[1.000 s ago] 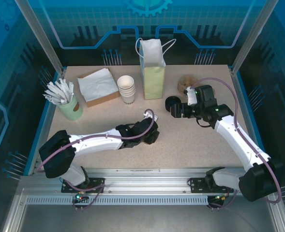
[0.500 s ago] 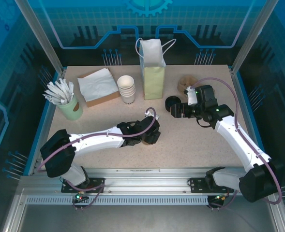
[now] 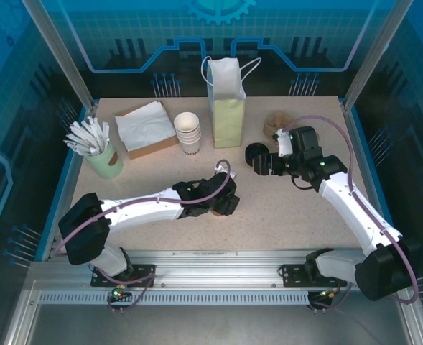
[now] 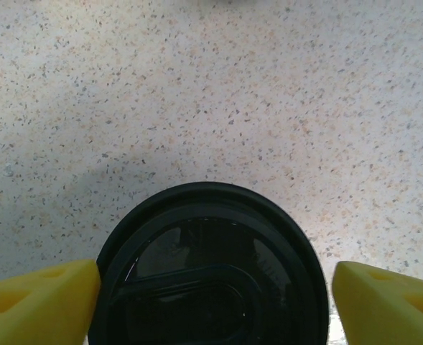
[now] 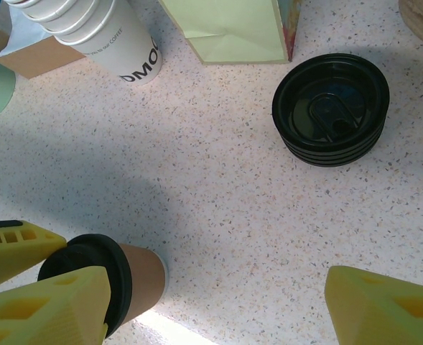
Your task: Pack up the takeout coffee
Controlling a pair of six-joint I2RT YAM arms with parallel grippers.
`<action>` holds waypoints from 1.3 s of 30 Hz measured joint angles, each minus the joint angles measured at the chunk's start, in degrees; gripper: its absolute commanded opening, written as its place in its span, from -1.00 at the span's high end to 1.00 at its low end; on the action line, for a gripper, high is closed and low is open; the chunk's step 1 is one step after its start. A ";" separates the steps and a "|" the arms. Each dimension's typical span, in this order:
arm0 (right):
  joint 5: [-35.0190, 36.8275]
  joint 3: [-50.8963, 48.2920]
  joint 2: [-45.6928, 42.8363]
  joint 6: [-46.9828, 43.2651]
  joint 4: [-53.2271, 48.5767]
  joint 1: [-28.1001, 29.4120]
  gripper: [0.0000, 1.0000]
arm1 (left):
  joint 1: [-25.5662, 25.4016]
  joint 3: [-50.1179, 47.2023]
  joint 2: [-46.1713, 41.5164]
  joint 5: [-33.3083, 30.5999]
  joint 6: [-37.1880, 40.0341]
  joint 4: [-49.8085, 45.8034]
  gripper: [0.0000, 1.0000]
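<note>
A speckled beige table [image 3: 283, 215] with a blue rim stands inside blue patterned wall panels [image 3: 125, 43] and metal posts, as seen from above. Along its far side, left to right, are a green holder [image 3: 107, 164] full of white sticks [image 3: 87, 136], napkins [image 3: 145, 123] on a brown box [image 3: 154, 147], a stack of white paper cups [image 3: 188, 133], and an upright pale green paper bag [image 3: 227, 115] with its mouth open, its inside not visible. A stack of black lids [image 3: 255, 152] lies just beside the right gripper [image 3: 263, 165]. The takeout coffee [image 3: 215, 212] stands near the table's middle, in front of the bag, mostly hidden under the left gripper [image 3: 222, 201]. In the left wrist view its black lid sits low between two yellow fingers [image 4: 39, 302]. The jaws stand apart, one at the rim and the other clear of it, clamping nothing. In the right wrist view that gripper's fingers [image 5: 380, 309] are spread wide over bare table, holding nothing. The coffee stands upright at lower left, and the lids lie near the bag's foot.
</note>
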 measured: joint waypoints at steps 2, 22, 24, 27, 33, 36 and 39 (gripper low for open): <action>-0.26 0.02 0.00 -0.04 -0.26 0.39 -0.60 | 0.02 -0.02 -2.16 0.22 -0.02 0.02 -0.83; -18.49 -8.20 11.32 -0.39 8.81 10.10 -0.58 | 16.59 -14.40 -15.15 29.66 -10.60 3.26 -0.54; -18.84 -8.50 12.26 -0.20 9.62 10.12 -0.56 | 16.72 -14.40 -13.62 30.77 -10.64 4.15 -0.50; -19.54 -8.70 13.68 0.04 10.82 10.12 -0.53 | 17.22 -14.40 -12.02 32.04 -11.04 5.33 -0.44; -19.71 -8.70 15.72 0.00 12.26 10.12 -0.41 | 17.94 -14.40 -10.75 33.03 -12.07 7.69 -0.25; -19.65 -8.70 16.39 0.00 12.33 10.12 -0.35 | 18.32 -14.62 -9.90 33.03 -12.04 8.33 -0.19; -19.47 -8.70 17.14 -0.02 12.33 10.12 -0.29 | 18.45 -15.21 -9.81 33.35 -12.04 9.60 -0.14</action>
